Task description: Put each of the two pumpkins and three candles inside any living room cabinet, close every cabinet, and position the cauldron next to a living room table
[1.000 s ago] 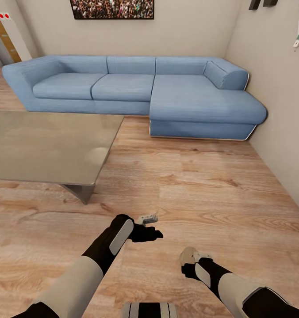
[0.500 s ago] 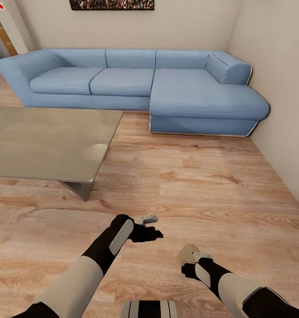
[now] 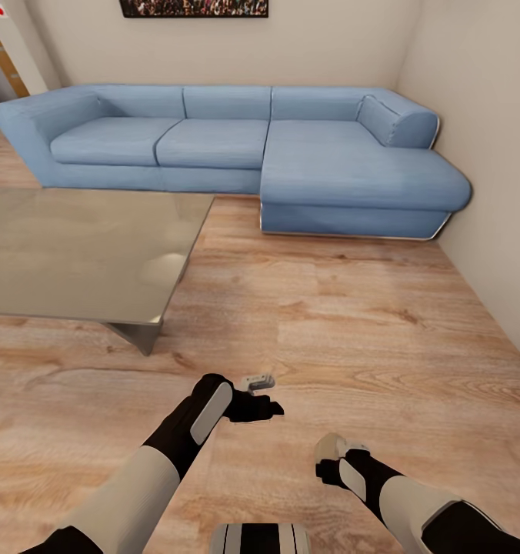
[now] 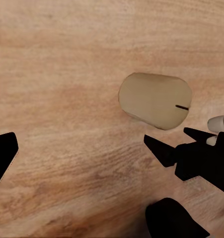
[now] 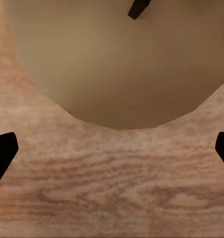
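Right gripper point(image 3: 331, 448): we see it low over the wooden floor point(image 3: 329, 323), fingers spread wide, grasping nothing.
Candle point(image 5: 116, 59): one, cream-beige; our right wrist view has it very close between the spread fingertips point(image 5: 2, 151), its dark wick showing. The left wrist view shows its whole body on the floor beside the right gripper's fingers.
Left gripper point(image 3: 269, 408): we see it above bare floor; fingers apart, empty.
Table point(image 3: 75, 254): one, glossy grey top, ahead on our left in the head view.
Sofa point(image 3: 237, 150): one, blue, against the far wall.
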`<state>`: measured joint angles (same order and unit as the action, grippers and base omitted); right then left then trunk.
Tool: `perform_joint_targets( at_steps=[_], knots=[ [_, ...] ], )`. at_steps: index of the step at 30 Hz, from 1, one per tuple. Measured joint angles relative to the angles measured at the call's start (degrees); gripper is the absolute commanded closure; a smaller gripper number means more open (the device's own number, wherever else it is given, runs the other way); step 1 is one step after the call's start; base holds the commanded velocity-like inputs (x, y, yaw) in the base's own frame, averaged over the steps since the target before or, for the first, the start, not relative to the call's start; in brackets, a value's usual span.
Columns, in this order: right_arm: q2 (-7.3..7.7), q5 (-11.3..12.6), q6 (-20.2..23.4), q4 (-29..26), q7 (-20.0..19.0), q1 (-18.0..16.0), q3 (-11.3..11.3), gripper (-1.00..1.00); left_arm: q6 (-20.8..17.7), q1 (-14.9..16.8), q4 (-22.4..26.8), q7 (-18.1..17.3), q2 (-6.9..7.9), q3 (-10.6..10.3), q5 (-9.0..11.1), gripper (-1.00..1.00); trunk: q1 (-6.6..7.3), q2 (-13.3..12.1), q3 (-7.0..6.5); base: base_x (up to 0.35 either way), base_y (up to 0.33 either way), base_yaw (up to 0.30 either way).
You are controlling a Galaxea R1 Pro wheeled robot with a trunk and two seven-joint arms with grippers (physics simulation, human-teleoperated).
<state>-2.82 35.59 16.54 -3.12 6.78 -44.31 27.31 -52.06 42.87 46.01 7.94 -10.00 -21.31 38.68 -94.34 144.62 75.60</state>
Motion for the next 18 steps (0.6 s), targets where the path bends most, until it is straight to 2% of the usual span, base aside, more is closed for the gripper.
perform_joint_targets(
  at_steps=[5, 18],
  knots=[
    [0.0, 0.0, -0.1, 0.0, 0.0, 0.0, 0.0, -1.0, 0.0, 0.0, 0.0, 0.0, 0.0, 0.0, 0.0, -1.0, -0.02, 0.0, 0.0, 0.084, 0.0, 0.0],
    [0.0, 0.0, -0.1, 0.0, 0.0, 0.0, 0.1, -1.0, 0.0, 0.0, 0.0, 0.0, 0.0, 0.0, 0.0, -1.0, -0.03, 0.0, 0.0, 0.005, 0.0, 0.0]
  ],
)
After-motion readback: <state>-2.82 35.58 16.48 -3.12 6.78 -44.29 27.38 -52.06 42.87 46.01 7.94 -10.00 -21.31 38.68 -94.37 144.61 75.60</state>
